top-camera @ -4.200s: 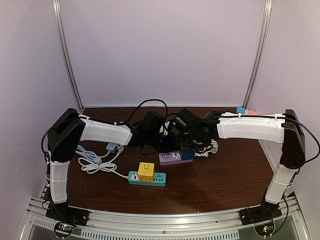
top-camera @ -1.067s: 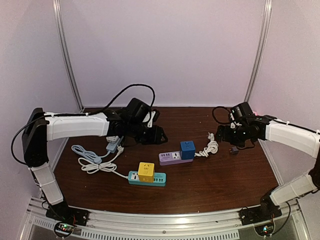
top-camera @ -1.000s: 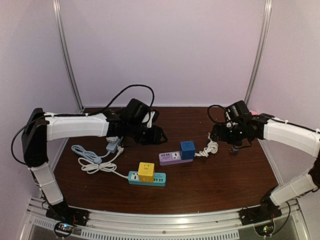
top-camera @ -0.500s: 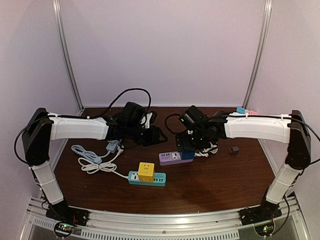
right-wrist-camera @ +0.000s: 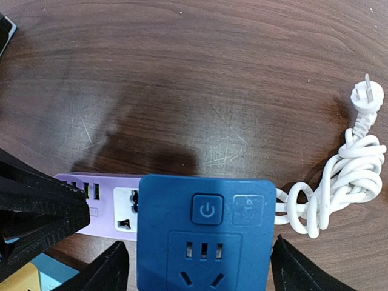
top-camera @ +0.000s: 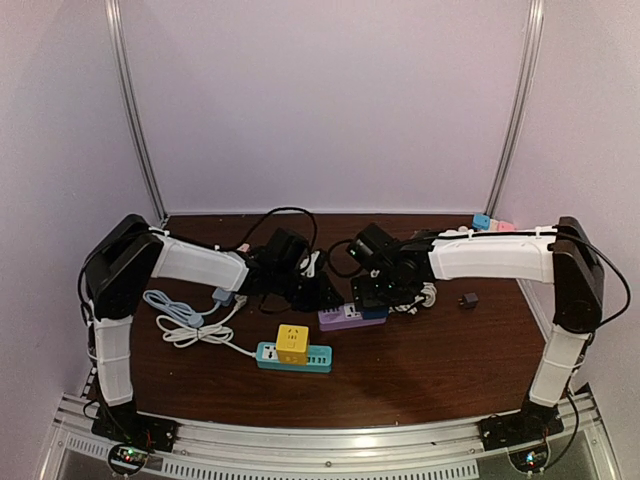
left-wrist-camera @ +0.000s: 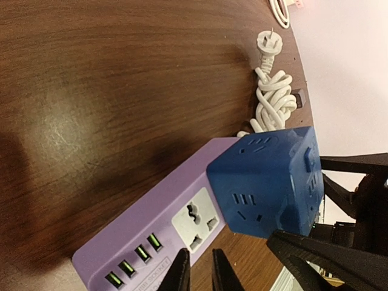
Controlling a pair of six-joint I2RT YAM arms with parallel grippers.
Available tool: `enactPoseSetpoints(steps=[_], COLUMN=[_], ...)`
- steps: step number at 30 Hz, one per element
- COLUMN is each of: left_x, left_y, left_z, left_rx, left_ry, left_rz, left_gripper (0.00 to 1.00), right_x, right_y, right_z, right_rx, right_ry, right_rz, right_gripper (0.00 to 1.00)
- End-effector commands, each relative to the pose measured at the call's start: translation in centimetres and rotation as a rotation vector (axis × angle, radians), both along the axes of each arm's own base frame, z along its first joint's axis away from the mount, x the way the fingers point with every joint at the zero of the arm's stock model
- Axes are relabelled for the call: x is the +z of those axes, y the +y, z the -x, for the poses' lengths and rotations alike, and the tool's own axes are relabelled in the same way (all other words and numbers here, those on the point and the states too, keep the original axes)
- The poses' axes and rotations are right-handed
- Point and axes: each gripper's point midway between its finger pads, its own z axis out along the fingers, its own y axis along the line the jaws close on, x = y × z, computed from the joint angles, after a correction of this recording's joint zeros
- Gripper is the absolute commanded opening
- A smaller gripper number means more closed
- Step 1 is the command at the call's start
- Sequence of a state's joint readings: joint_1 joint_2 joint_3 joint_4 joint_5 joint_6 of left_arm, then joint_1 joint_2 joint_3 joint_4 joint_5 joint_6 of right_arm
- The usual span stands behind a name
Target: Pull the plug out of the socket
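Note:
The plug is a blue cube adapter (right-wrist-camera: 206,236) seated on the right end of a purple socket strip (right-wrist-camera: 103,200) at mid-table. My right gripper (right-wrist-camera: 194,267) hangs over the cube, open, one finger (right-wrist-camera: 109,270) on each side and thin gaps to its walls. In the top view the right gripper (top-camera: 375,293) hides most of the plug (top-camera: 374,312). My left gripper (left-wrist-camera: 200,270) is shut to a narrow slit, empty, at the strip's (left-wrist-camera: 151,242) front edge by its free outlet, left of the plug (left-wrist-camera: 267,182). From above, the left gripper (top-camera: 325,298) sits at the strip's (top-camera: 345,319) left end.
A yellow cube (top-camera: 292,343) sits on a teal strip (top-camera: 312,359) nearer the front. The purple strip's white cable (top-camera: 428,296) lies coiled to its right, with a small black block (top-camera: 467,299) beyond. Pale blue and white cords (top-camera: 180,320) trail at the left.
My right arm swung in from the right side and came down over the blue plug, its jaws narrowing a little. The left gripper slid right to the purple strip and closed up.

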State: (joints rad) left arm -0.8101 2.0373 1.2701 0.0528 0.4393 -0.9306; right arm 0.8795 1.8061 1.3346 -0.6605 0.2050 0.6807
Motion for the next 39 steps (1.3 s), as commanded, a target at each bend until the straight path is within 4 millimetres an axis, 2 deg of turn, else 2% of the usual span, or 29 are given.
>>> enactPoseSetpoints(steps=[1,6,13,16,18,21,24,31,39], left_x=[1.0,-0.4,-2.4,-3.2,-3.9,-5.5,-7.4,-9.7,-12.1], left_y=[-1.1,-1.1,-1.1,-0.8,-0.4,0.4,1.7,3.5,5.4], left_z=[-0.9,-0.7,-0.2,0.0,0.2,0.7,1.5,2.2,3.2], left_rx=[-0.001,-0.002,-0.012,-0.008,0.000,0.011,0.020,0.033,0.045], left_ry=[0.003,0.029,0.073,0.092,0.111,0.139,0.173,0.201,0.225], left_rz=[0.064,0.044,0.011,-0.011,-0.035,-0.080,-0.150,-0.255,-0.347], left_gripper=[0.13,0.11,0.10,0.09,0.08,0.07,0.04,0.01,0.00], right_x=[0.3,-0.3,-0.8,-1.0,-1.0,-0.5,0.3,2.1,3.8], right_y=[0.4,0.4,0.6,0.9,0.9,1.0,1.3,2.1,1.0], right_z=[-0.6,-0.7,-1.0,-1.0,-1.0,-1.1,-1.2,-1.5,-1.8], right_rx=[-0.007,-0.004,-0.001,0.004,0.004,0.003,0.009,0.023,-0.015], right_ry=[-0.024,-0.022,-0.028,-0.029,-0.031,-0.044,-0.067,-0.130,-0.159], right_rz=[0.004,0.021,0.038,0.041,0.045,0.049,0.051,0.046,-0.017], right_gripper=[0.80,0.73,0.69,0.63,0.56,0.40,0.30,0.22,0.19])
